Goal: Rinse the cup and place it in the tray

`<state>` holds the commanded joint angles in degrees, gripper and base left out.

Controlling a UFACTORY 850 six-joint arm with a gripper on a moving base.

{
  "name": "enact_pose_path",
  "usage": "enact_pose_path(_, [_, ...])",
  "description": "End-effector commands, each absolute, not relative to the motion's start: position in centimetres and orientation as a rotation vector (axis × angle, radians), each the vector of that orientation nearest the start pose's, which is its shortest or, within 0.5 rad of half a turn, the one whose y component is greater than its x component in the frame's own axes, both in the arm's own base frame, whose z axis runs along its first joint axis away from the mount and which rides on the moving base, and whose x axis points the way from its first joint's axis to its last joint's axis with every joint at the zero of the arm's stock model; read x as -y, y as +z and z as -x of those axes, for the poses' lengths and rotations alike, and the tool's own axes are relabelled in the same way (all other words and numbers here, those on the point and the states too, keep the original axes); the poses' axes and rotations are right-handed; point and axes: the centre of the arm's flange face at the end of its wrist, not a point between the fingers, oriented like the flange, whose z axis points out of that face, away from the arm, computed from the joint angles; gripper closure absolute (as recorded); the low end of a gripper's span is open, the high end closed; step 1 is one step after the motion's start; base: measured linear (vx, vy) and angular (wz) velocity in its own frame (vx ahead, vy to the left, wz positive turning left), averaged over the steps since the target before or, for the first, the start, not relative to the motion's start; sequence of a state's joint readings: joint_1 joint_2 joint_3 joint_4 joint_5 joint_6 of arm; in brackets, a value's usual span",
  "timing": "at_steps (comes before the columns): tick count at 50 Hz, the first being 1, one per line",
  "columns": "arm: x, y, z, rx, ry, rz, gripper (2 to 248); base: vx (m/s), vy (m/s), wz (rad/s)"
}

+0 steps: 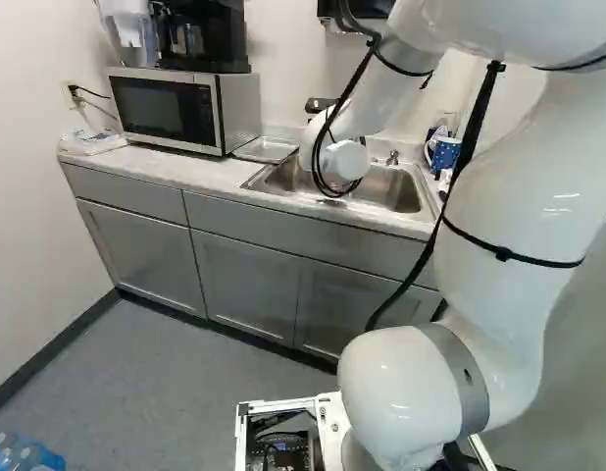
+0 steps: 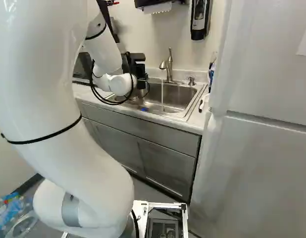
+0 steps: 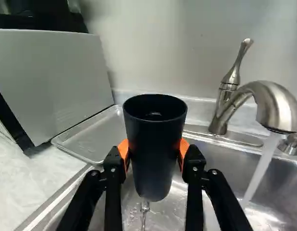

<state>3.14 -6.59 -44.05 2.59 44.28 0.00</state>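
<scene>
Dark parts of the gripper (image 2: 138, 69) show beyond the white wrist over the sink in the right base view; the fingertips are hard to make out there. In the wrist view the gripper (image 3: 153, 156) is shut on the black cup (image 3: 155, 139), an orange pad on either side. The cup stands mouth up above the sink basin (image 3: 179, 192), and water trickles from its base. Beside it, the faucet (image 3: 276, 103) runs, its stream falling apart from the cup. The metal tray (image 3: 88, 137) lies on the counter between the sink and the microwave.
The microwave (image 1: 171, 110) carries a black coffee machine (image 1: 200, 34). A blue patterned cup (image 1: 446, 153) stands at the sink's far side. A soap pump (image 2: 190, 80) rises behind the basin. The tall white refrigerator (image 2: 267, 139) borders the counter (image 2: 196, 121). Bottles (image 1: 24, 453) lie low at the left.
</scene>
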Motion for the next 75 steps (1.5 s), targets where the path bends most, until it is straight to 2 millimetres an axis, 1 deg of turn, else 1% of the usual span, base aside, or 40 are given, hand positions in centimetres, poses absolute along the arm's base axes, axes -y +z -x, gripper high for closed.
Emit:
enact_pose_path(18, [-5.0, 49.0, -53.4, 0.045, -2.019, 2.325, 130, 0.0, 0.0, 0.0])
enact_pose_path(32, [-5.0, 49.1, -53.4, 0.038, -2.016, 2.322, 130, 0.0, 0.0, 0.0])
enact_pose_path(75, [-5.0, 49.1, -53.4, -0.419, -1.799, 2.103, 130, 0.0, 0.0, 0.0])
